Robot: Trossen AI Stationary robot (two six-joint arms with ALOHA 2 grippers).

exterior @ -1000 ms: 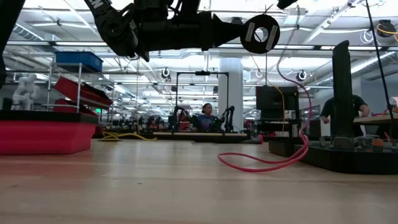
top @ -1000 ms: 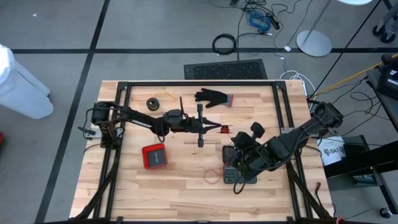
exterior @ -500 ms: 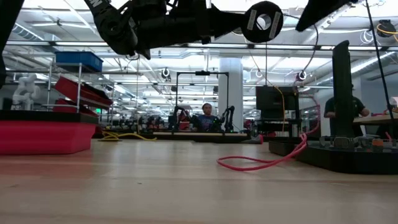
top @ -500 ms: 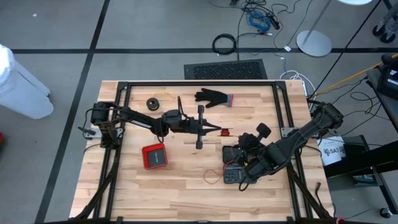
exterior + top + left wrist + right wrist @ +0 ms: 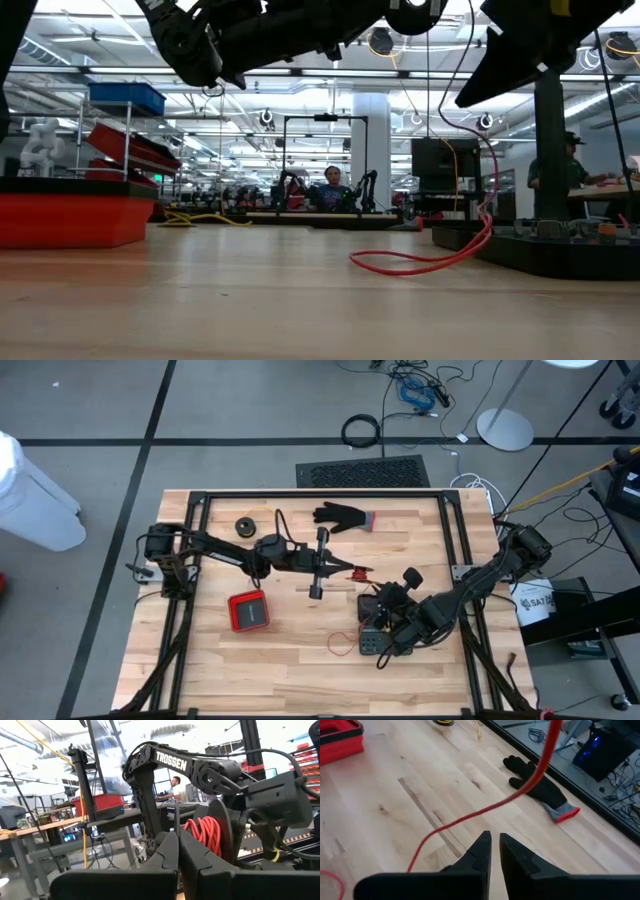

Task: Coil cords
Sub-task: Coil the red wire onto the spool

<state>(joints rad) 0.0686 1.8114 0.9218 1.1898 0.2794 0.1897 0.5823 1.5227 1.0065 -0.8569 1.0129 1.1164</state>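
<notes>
The thin reddish-orange cord [image 5: 485, 812] trails across the frame's middle, its tail looping on the pale wooden table [image 5: 380, 795]. The right gripper [image 5: 493, 851], jaws narrowly parted around nothing, hovers near it. The left gripper [image 5: 178, 851], seemingly pinched shut, is raised at centre. Coiling is midway; next comes regrasping the cord.

**A:** Where are the two dark robot arms?

**B:** The left arm reaches from the tabletop's left edge toward the centre, held level above the wood. Its left gripper [image 5: 345, 569] has the fingers [image 5: 167, 851] pressed together.

**A:** And the other?

**B:** The right arm bends in from the right edge, wrist low near the front-right area. Its right gripper [image 5: 493, 840] shows a narrow gap between the fingertips.
</notes>
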